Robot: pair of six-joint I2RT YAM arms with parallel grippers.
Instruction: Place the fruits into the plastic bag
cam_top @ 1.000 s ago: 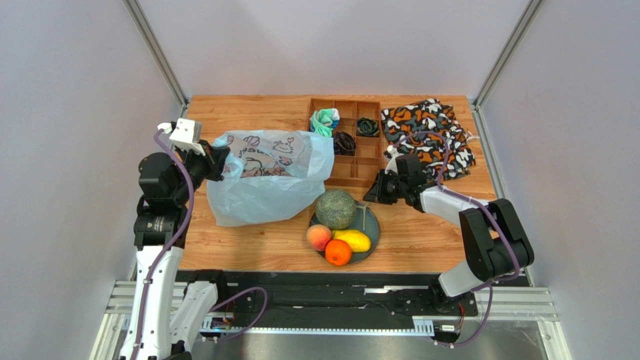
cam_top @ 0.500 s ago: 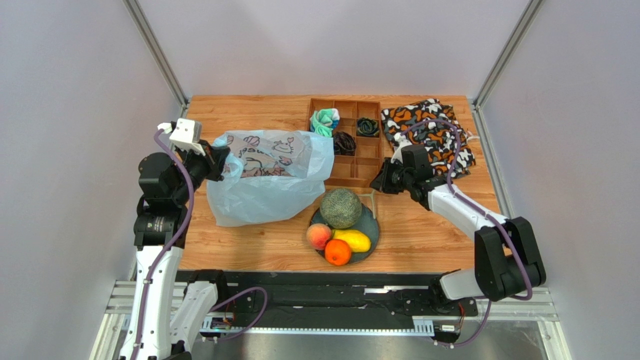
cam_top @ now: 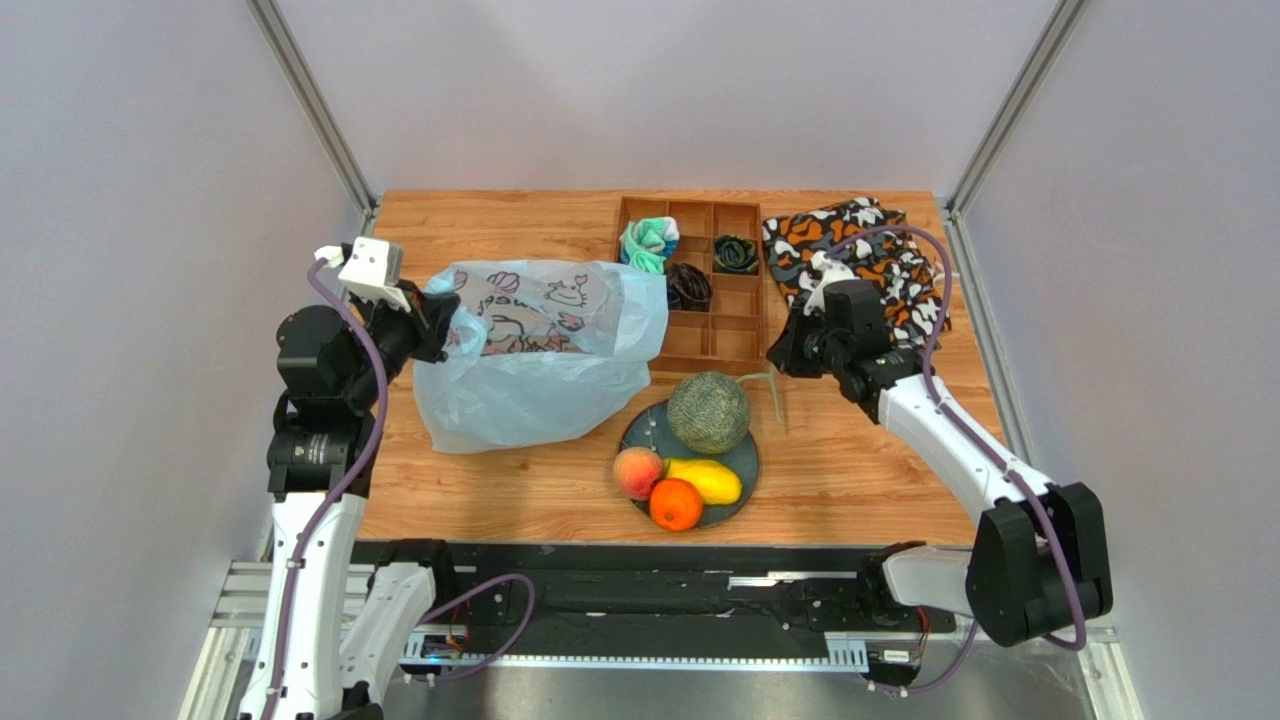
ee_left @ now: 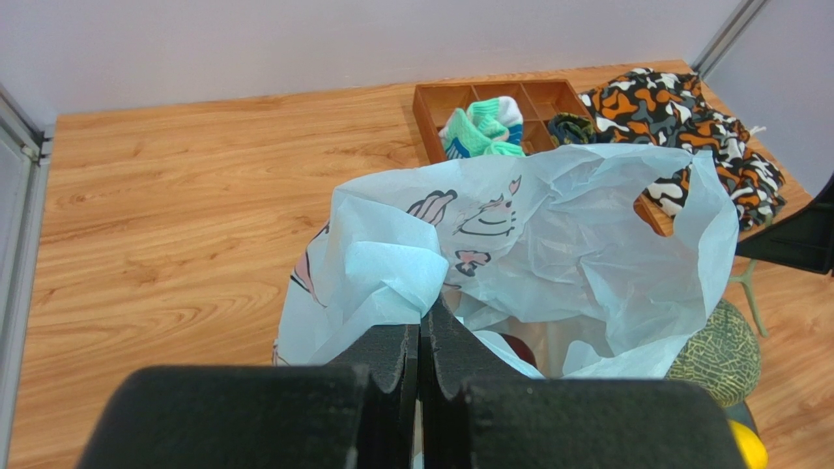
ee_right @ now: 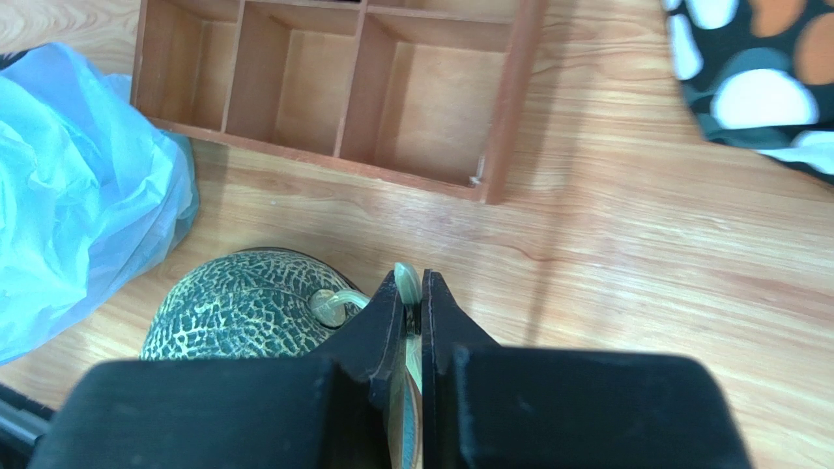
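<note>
- Wooden worktop (cam_top: 496, 225) inside pale grey walls, with both arms reaching in from the near edge.
- plastic bag (cam_top: 534, 360): pale blue and crinkly, lying left of centre. Its mouth faces up and gapes in the left wrist view.
- patterned cloth (cam_top: 842, 240): far right corner, not involved.
- divided wooden tray (cam_top: 733, 318): behind the plate, with rolled bundles in its far cells.
- plate (cam_top: 747, 473): dark, near centre, carrying the loose fruits.
- melon (cam_top: 708, 413): netted grey-green, at the plate's far rim, near the bag mouth but apart from it.
- mango (cam_top: 706, 480), peach (cam_top: 637, 473), orange (cam_top: 676, 506): grouped on the plate's near half, untouched.
- left fingers (ee_left: 396, 342): together, pinching the bag's rim and holding it up.
- right fingers (ee_right: 387, 313): clamped on the melon's pale green stem (ee_right: 406, 283).
- Step in hand, as judged: pulling the melon by its stem away from the bag.
- Bagging it still calls for a leftward swing into the opening. A thin stem under a heavy fruit may slip or let it swing, and the mouth must be wide enough.
</note>
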